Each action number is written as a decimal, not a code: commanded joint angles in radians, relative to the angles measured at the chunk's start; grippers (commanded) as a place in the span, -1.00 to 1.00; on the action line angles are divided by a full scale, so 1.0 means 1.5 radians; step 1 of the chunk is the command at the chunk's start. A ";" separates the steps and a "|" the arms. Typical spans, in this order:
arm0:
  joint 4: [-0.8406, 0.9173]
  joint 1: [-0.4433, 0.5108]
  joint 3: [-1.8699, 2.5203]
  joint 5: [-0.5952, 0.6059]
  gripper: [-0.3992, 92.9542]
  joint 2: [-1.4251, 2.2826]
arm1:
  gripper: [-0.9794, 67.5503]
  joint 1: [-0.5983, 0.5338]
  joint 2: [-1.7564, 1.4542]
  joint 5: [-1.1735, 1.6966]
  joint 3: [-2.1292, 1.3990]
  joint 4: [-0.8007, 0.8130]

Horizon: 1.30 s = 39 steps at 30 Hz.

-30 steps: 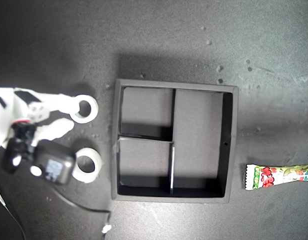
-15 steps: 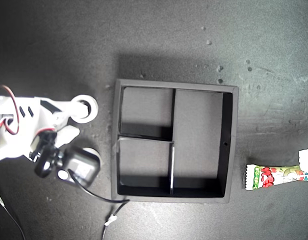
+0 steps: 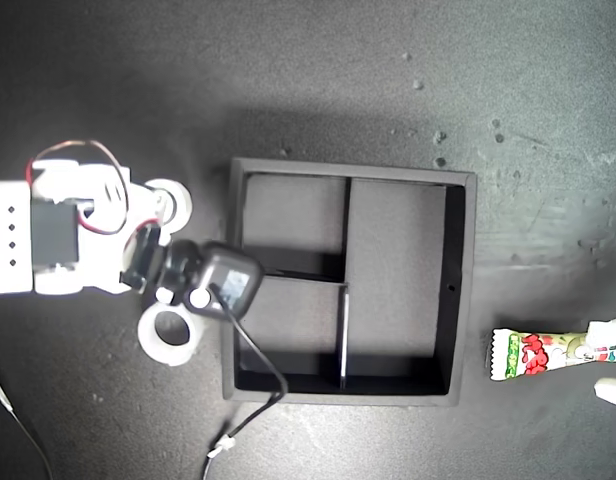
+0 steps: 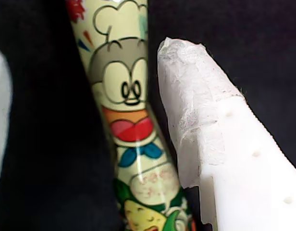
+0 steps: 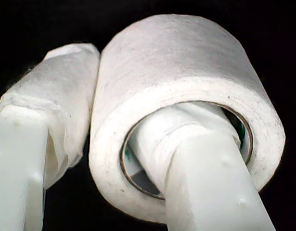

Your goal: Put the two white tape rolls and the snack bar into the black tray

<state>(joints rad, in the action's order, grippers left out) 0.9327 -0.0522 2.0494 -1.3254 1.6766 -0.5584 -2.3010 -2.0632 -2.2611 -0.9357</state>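
My second gripper (image 5: 133,159) pinches tape roll (image 5: 186,106) wall beside black tray (image 3: 464,290); thin pinch, may slip. My first gripper (image 4: 85,125) straddles snack bar (image 4: 131,134), jaws apart, probably not touching.

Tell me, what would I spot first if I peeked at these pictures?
Probably the black tray in the middle of the exterior view, all three compartments bare. At that view's left, my second gripper grips a white tape roll, one finger poked through its hole, while another roll lies beside the tray. At the view's right edge lies the cartoon snack bar, with my first gripper around it.
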 commanded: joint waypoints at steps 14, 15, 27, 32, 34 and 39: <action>0.153 -0.027 -0.133 0.129 -0.99 0.281 | 0.01 -0.096 0.048 -0.021 -0.338 0.432; 0.153 -0.024 -0.140 0.135 -0.99 0.281 | 0.00 -0.099 0.048 -0.019 -0.355 0.442; 0.154 0.028 -0.225 0.187 -0.99 0.215 | -0.97 -0.051 0.046 0.019 -0.509 0.512; 0.162 0.043 -0.222 0.185 -0.99 0.237 | -0.98 -0.021 0.037 0.071 -0.499 0.521; 0.162 0.050 -0.224 0.186 -0.99 0.249 | -0.98 -0.005 0.034 0.106 -0.476 0.516; 0.165 0.073 -0.264 0.186 -0.99 0.245 | -0.98 0.069 -0.009 0.236 -0.316 0.315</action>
<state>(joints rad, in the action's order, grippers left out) 1.1720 0.0414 1.7411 -1.0508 2.0126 -0.5216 -2.2841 -1.8101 -2.8823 -0.2961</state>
